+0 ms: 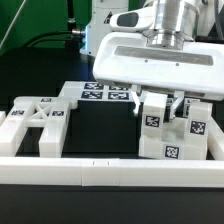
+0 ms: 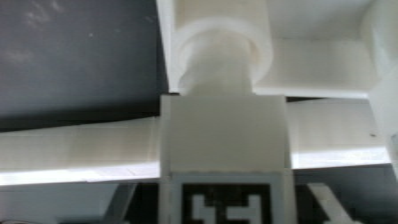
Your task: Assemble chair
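My gripper (image 1: 160, 104) hangs at the exterior view's right, over a white notched block (image 1: 176, 140) that carries several square tags. In the wrist view my gripper (image 2: 222, 198) is shut on a cube-ended peg (image 2: 222, 140). The peg's tagged cube end sits between the fingers (image 2: 139, 200), and its round shaft (image 2: 221, 60) points into a white part ahead. Whether the shaft is seated there I cannot tell. The X-braced frame (image 1: 35, 122) lies flat at the exterior view's left, apart from the gripper.
The marker board (image 1: 105, 93) lies behind the middle of the black mat. A long plain white border rail (image 1: 100, 170) runs along the front. Another white rail (image 2: 89, 150) crosses the wrist view under the peg.
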Tool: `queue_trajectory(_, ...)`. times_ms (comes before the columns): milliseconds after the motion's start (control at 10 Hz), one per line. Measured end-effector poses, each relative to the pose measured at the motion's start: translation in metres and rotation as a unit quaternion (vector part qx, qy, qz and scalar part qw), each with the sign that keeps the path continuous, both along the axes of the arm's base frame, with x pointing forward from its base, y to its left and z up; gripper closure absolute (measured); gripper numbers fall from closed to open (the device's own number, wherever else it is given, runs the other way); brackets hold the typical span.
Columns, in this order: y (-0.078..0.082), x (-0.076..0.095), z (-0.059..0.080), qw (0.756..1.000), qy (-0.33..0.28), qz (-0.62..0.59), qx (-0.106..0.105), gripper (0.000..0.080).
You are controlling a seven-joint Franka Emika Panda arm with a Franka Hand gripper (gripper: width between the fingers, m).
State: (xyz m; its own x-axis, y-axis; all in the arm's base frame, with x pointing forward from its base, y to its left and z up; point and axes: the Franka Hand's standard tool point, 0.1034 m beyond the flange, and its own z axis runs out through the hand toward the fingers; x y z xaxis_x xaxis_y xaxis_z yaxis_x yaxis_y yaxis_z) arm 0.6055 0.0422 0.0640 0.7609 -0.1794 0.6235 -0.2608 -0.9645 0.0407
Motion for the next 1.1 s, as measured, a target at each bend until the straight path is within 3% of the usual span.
queue_trajectory(300,0.0,-0.001,-0.005,1.0,0.025,-0.003,0.008,0.0459)
queue_trajectory(500,-0.004,0.002,0.002,1.0,0.028,-0.004,0.013,0.0186)
queue_trajectory(700,-0.008,0.005,0.009,0.999,0.035,0.001,0.015,0.0158)
queue_trajectory(1100,-0.033,0.017,0.053,0.996,0.074,0.014,0.047,0.015)
